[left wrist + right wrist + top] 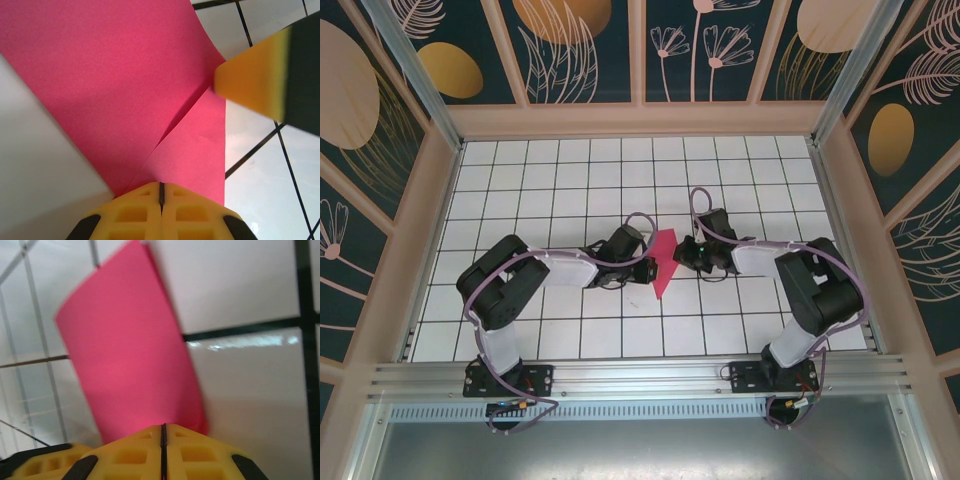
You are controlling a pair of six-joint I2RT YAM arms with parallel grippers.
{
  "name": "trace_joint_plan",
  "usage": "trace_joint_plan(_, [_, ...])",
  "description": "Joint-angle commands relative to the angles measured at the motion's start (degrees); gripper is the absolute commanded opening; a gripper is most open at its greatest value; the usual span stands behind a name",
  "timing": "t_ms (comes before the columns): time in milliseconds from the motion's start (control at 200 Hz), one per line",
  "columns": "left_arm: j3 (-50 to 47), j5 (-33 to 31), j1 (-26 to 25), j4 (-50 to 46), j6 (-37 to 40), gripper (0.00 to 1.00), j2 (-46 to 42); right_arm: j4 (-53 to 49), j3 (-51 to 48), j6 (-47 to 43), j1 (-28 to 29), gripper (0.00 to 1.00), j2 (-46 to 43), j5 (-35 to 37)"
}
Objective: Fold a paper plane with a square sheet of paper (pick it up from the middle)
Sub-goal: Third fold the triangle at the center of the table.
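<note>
The two arm bases are bolted at the near edge of the white tiled bench (560,180). At mid-bench, the pink sheet of paper (663,262) is between both arms, and a diagonal crease is seen across it. The left fingers (161,196) are pressed together on one corner. The right fingers (163,436) are slightly open at the opposite edge, just beside them. Bare tiles are seen all round the paper. Beyond, the space is enclosed by wood-framed walls (580,50) painted with leaves.
</note>
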Motion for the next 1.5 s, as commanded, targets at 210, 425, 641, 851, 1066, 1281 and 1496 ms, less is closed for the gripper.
trace_joint_plan(210, [-2.0, 0.3, -0.9, -7.3, 1.9, 0.02, -0.3, 1.2, -1.0, 0.1, -0.3, 0.13, -3.0, -1.4])
trace_joint_plan(425, [0.7, -2.7, -0.9, -11.1, 3.3, 0.1, -3.4, -4.6, -0.3, -1.6, -2.3, 0.23, -11.0, 2.7])
trace_joint_plan(641, [5.4, -6.1, -1.2, -16.3, 4.9, 0.26, -7.4, -1.7, -4.5, -1.0, -4.2, 0.28, -13.9, -0.3])
trace_joint_plan(851, [12.1, -14.2, -5.7, -24.3, 7.8, 0.36, -6.4, 0.6, -5.9, -0.5, -5.5, 0.31, -13.5, -3.4])
trace_joint_plan(1066, [18.3, -27.2, -11.3, -33.0, 8.7, 0.48, -3.1, 3.0, -6.7, -0.4, -8.2, 0.32, -12.4, -7.9])
trace_joint_plan(1281, [23.1, -29.4, -14.0, -38.3, 10.3, 0.56, 1.6, 4.9, -6.2, -0.6, -8.7, 0.33, -9.6, -11.4])
trace_joint_plan(1496, [26.3, -32.6, -16.3, -41.9, 8.2, 0.59, 5.4, 5.6, -5.4, -1.2, -8.8, 0.33, -7.7, -13.5])
